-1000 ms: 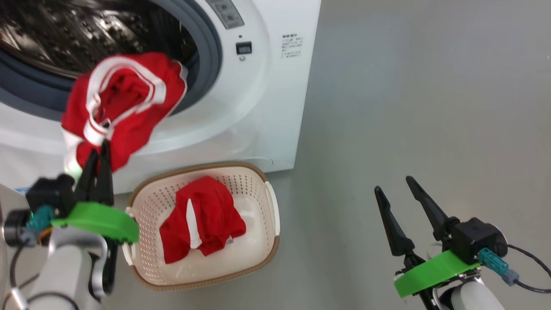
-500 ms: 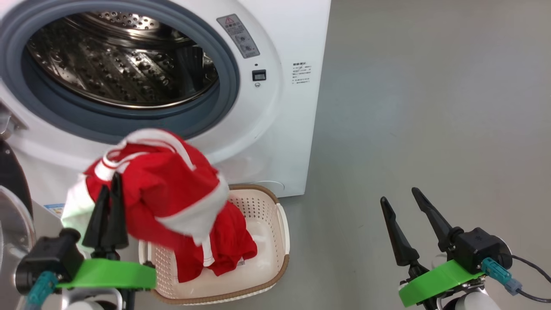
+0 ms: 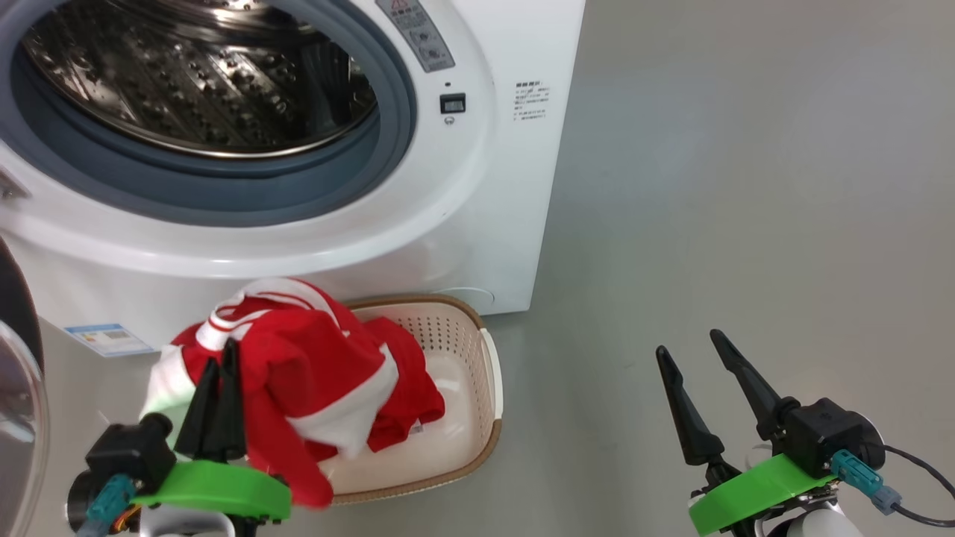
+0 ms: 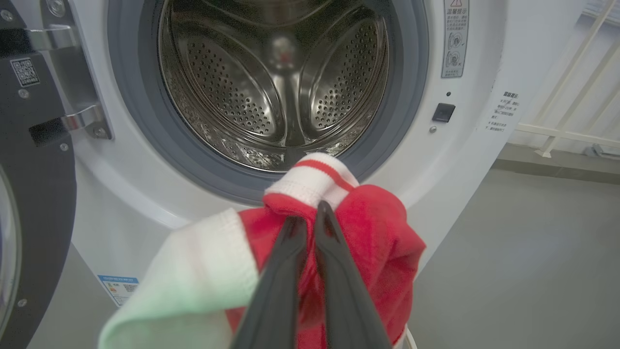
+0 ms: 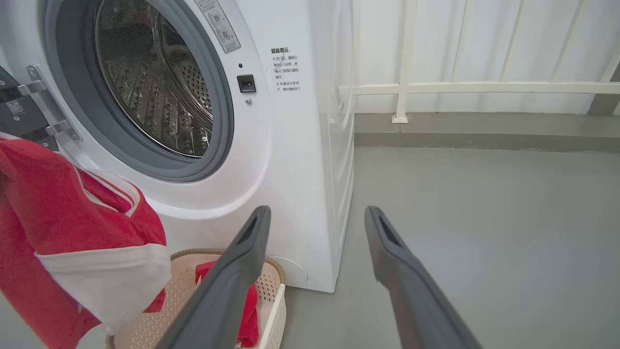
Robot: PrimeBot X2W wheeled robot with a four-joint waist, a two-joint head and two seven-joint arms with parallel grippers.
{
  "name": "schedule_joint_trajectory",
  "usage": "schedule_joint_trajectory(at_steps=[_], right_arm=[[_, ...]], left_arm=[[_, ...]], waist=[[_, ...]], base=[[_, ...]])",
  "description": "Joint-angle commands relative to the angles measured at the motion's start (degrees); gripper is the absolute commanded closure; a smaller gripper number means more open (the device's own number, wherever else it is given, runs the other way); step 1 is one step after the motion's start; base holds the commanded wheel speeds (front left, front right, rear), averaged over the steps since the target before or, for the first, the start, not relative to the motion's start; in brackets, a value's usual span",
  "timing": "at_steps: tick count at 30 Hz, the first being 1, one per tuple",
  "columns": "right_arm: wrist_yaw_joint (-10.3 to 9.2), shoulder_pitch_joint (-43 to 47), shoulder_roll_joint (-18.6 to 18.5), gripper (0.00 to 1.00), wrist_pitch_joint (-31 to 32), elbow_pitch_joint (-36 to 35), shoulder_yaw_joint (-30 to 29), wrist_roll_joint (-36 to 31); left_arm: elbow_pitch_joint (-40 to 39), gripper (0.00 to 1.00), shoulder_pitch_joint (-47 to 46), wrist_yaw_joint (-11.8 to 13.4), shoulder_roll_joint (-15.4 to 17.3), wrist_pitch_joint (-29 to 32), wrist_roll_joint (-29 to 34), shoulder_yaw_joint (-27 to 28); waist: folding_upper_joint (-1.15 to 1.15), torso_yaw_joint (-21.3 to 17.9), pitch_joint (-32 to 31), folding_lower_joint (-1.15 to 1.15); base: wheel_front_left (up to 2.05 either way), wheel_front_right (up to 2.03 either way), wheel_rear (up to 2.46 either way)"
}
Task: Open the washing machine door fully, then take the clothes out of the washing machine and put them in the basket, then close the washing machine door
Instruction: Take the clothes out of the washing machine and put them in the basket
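A: Which step is in hand?
B: The unloading. A red garment with white trim (image 3: pixel 313 365) is pinched by the pressed-together fingers of the left gripper (image 3: pixel 222 358), over the cream perforated plastic basket (image 3: pixel 489 388). It must be lowered and released. The right gripper (image 3: pixel 688 344) is held spread, empty.
A: Counts?
B: Two garments: a second red garment (image 3: pixel 406 388) lies in the one basket. None is seen in the steel drum (image 3: pixel 194 74).

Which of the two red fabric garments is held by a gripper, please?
The red garment with broad white trim, pinched in the shut left gripper by the cream perforated basket; the other red garment lies loose inside it.
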Motion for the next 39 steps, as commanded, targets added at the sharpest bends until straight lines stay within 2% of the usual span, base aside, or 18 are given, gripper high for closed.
schedule_joint_trajectory(at_steps=[1,8,13,19,23,28,39], right_arm=[[0.28,-1.5,0.0,0.0,-0.4,-1.4,1.4,-0.4],[0.28,-2.9,0.0,0.0,-0.4,-1.8,1.1,-1.1],[0.28,-3.9,0.0,0.0,-0.4,-2.1,1.5,-1.6],[0.28,-5.2,0.0,0.0,-0.4,-2.4,1.7,-1.8],[0.28,-6.5,0.0,0.0,-0.4,-2.6,2.2,-1.6],[0.28,-7.8,0.0,0.0,-0.4,-2.1,2.7,-1.4],[0.28,-10.3,0.0,0.0,-0.4,-1.0,4.3,-0.4]], left_arm=[[0.4,1.0,-3.3,-1.0,0.3,-0.7,-0.3,2.4],[12.6,1.0,-9.9,-4.4,-1.4,-0.7,-2.5,3.1],[21.8,1.0,-15.4,-4.6,-2.4,-0.7,-3.0,3.9],[34.2,1.0,-22.5,-6.7,-3.3,-0.3,-4.4,2.8],[42.0,1.0,-26.6,-7.2,-3.7,0.2,-5.1,2.4],[50.3,1.0,-31.1,-7.6,-3.8,2.9,-5.5,1.7],[58.5,1.0,-37.5,-10.5,-2.8,8.8,-6.6,0.2]], waist=[[0.0,-0.1,1.4,0.0],[0.0,0.1,5.4,0.0],[0.0,-0.1,8.5,0.0],[0.0,-0.6,12.8,0.0],[0.0,-1.2,15.5,0.0],[0.0,-2.3,18.2,0.0],[0.0,-5.2,23.1,0.0]], base=[[0.0,0.0,0.0],[0.0,0.0,0.0],[0.0,0.0,0.0],[0.0,0.0,0.0],[0.0,0.0,0.0],[0.0,0.0,0.0],[0.0,0.0,0.0]])
